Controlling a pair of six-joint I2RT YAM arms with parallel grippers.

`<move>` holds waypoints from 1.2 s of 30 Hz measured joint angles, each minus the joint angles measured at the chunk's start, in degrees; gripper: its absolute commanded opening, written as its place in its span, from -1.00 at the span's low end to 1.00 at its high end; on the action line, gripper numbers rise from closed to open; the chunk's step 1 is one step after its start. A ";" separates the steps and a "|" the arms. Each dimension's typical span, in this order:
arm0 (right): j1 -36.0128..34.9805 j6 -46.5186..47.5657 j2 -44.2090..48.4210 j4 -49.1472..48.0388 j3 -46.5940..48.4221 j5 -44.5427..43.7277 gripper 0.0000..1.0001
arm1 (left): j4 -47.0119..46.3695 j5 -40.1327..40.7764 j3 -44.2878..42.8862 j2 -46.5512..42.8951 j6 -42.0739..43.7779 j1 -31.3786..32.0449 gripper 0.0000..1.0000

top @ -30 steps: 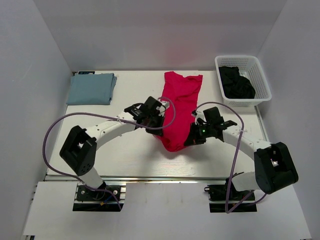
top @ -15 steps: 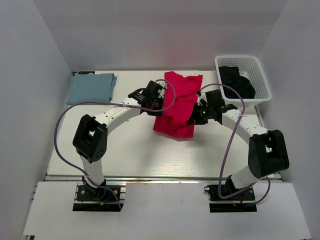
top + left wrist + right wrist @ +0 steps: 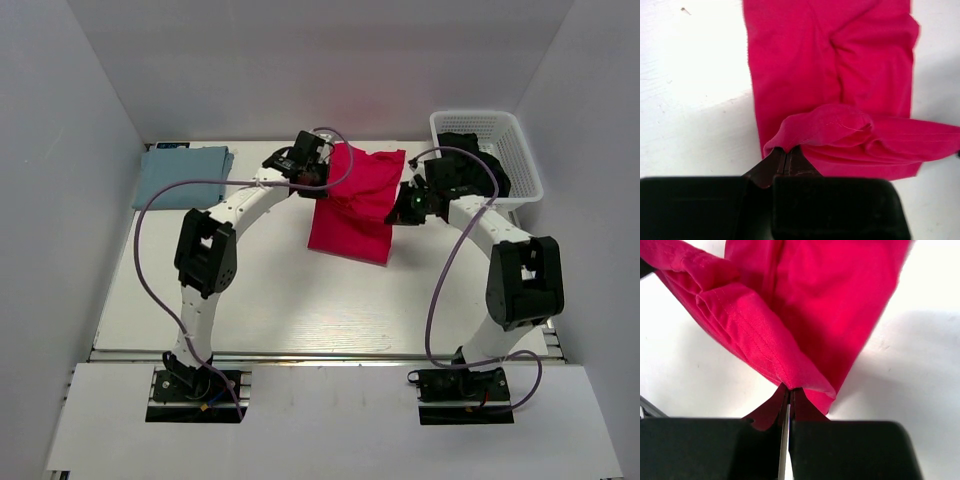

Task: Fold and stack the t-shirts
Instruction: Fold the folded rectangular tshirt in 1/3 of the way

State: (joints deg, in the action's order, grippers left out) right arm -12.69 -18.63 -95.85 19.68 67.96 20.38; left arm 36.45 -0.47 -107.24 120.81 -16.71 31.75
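The crimson red t-shirt [image 3: 355, 210] lies doubled over at the table's back middle. My left gripper [image 3: 322, 182] is shut on its hem at the left side; the pinched fold shows in the left wrist view [image 3: 805, 131]. My right gripper [image 3: 398, 212] is shut on the hem at the right side; the cloth shows in the right wrist view [image 3: 790, 340]. Both hold the near edge lifted over the far part of the shirt. The pale blue-grey t-shirt [image 3: 182, 176] lies folded at the back left.
A white lattice basket [image 3: 523, 165] with dark cloth [image 3: 470, 160] in it stands at the back right, close behind my right arm. The walls of the enclosure stand at the back and sides.
Both grippers have carried the red shirt's near edge away from the bases toward the back, folding it over itself. The shirt's lower fold now lies flat and further back.
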 measured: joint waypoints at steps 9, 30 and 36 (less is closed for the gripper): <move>3.34 -0.28 -7.63 -0.09 7.82 3.21 -1.00 | -1.88 -6.05 -1.44 3.87 3.30 -3.41 -1.00; 7.93 -0.46 -19.67 -1.25 17.59 9.11 -1.00 | -8.66 -12.66 -8.79 12.90 3.91 -6.45 -0.98; 8.37 -0.52 -24.55 -2.16 20.63 11.26 -0.59 | -9.90 -13.75 -8.85 13.90 3.17 -7.43 -0.25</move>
State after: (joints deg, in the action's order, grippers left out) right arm -4.32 -19.16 -120.40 17.52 88.60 31.64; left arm 26.55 -14.22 -116.09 134.72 -13.54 24.32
